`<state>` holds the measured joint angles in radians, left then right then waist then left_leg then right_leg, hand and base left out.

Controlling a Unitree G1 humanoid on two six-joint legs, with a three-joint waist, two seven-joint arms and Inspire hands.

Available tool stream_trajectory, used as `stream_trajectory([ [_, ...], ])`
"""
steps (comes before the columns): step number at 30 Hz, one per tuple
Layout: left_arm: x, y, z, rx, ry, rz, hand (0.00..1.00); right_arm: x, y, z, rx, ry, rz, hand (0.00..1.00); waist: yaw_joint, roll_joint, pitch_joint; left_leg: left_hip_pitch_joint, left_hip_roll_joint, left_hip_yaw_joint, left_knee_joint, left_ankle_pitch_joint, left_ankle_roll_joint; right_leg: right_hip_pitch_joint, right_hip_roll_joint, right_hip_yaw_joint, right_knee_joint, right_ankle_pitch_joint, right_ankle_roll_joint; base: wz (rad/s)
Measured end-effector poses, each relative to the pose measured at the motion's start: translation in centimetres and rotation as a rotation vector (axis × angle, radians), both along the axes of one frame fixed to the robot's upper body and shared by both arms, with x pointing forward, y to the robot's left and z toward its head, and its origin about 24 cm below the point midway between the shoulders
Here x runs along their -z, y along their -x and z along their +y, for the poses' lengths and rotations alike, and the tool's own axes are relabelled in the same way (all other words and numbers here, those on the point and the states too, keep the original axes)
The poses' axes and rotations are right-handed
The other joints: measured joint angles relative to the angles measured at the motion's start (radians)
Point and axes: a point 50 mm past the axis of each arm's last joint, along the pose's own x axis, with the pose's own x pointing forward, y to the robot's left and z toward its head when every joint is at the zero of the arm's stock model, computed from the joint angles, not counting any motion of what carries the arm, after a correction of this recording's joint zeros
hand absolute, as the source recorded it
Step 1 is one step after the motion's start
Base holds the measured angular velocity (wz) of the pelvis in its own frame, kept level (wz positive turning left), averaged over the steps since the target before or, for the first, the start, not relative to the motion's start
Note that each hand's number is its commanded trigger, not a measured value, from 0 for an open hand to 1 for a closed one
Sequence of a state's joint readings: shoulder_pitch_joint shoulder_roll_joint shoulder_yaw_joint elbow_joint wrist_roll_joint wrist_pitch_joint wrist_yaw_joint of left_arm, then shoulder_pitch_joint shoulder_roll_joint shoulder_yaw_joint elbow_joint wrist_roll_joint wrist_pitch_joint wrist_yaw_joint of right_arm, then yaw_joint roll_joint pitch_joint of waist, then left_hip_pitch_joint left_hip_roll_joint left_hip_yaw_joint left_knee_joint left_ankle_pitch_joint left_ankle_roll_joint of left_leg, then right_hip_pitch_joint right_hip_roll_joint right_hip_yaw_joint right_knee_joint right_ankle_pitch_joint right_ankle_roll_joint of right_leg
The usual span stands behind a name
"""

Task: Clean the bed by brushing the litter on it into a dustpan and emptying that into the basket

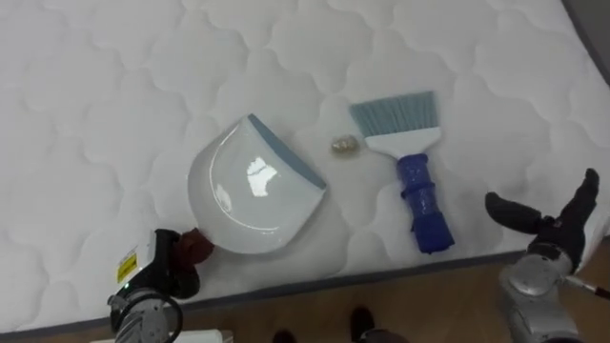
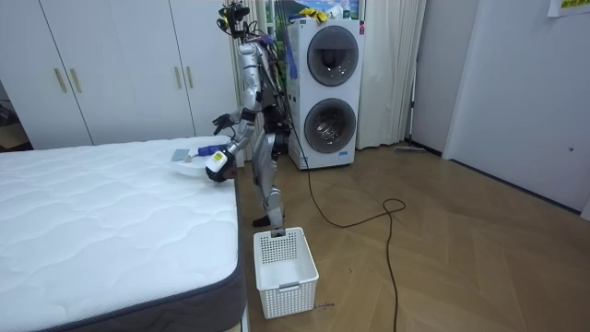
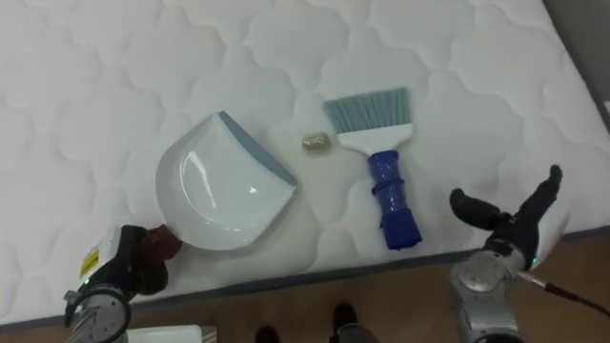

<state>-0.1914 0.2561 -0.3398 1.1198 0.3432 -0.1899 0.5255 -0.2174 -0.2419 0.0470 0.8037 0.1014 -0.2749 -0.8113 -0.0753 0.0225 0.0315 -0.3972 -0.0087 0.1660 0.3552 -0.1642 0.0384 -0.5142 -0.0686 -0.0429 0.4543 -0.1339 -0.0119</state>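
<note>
A white dustpan (image 1: 250, 191) with a grey-blue lip lies on the white quilted mattress (image 1: 105, 86), close to the near edge. My left hand (image 1: 170, 264) is curled round its reddish-brown handle (image 1: 197, 246) at the lower left. A small crumpled scrap (image 1: 344, 145) lies just beyond the pan's lip. Right of it rests a brush (image 1: 420, 195) with a blue handle and pale blue bristles pointing away from me. My right hand (image 1: 551, 227) hovers open at the bed's edge, a little right of the brush handle and apart from it.
I stand at the bed's side, by its corner (image 2: 230, 152). On the wood floor beside me is a white laundry basket (image 2: 286, 267). Stacked washing machines (image 2: 327, 88) stand behind me, and white wardrobes (image 2: 120, 65) behind the bed.
</note>
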Motion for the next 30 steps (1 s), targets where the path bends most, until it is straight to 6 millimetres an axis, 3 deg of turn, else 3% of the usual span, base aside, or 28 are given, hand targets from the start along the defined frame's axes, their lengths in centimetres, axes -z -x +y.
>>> stream_trajectory([
  [5,0.3,0.2,-0.1,0.032,0.033,0.061,1.0,-0.8,-0.3,0.6,-0.011,0.081,-0.055,0.0,0.006,0.002,0.0008,0.005,0.001,0.002,-0.002,-0.001,0.0,0.005,0.0,0.0,-0.002,0.0,0.0,0.0],
  [11,0.3,-0.3,-0.2,0.051,0.06,0.103,1.0,-2.4,-1.3,1.9,-0.067,0.128,-0.133,0.0,0.044,0.004,0.0005,-0.002,0.013,0.026,0.001,-0.007,0.002,-0.011,0.004,0.011,-0.001,0.002,0.0,-0.1],
  [14,0.2,-0.6,-0.2,0.063,0.067,0.11,1.0,-2.3,-1.4,2.4,-0.099,0.132,-0.126,0.0,0.054,0.007,0.0016,-0.008,0.014,0.021,0.001,-0.007,0.002,-0.011,0.004,0.006,-0.005,0.002,0.0,0.05],
  [18,-0.1,-1.1,-0.1,0.057,0.096,0.113,1.0,-1.9,-1.5,3.4,-0.165,0.131,-0.101,0.0,0.058,0.02,0.0088,-0.025,0.017,0.014,0.008,-0.008,0.002,-0.014,-0.001,-0.013,-0.006,0.002,0.0,0.11],
  [28,-0.6,-2.6,-0.4,0.089,0.137,0.14,1.0,-0.6,-1.7,5.2,-0.348,0.135,-0.01,0.0,0.085,0.022,0.0106,-0.045,0.019,0.015,0.027,-0.009,0.004,-0.03,-0.011,-0.021,0.009,-0.001,-0.002,0.03],
  [30,-0.8,-2.9,-0.4,0.093,0.139,0.143,1.0,-0.1,-1.8,5.5,-0.389,0.137,0.026,0.0,0.083,0.022,0.0189,-0.047,0.02,0.015,0.037,-0.013,0.005,-0.029,-0.018,-0.036,0.012,-0.004,-0.004,0.05],
])
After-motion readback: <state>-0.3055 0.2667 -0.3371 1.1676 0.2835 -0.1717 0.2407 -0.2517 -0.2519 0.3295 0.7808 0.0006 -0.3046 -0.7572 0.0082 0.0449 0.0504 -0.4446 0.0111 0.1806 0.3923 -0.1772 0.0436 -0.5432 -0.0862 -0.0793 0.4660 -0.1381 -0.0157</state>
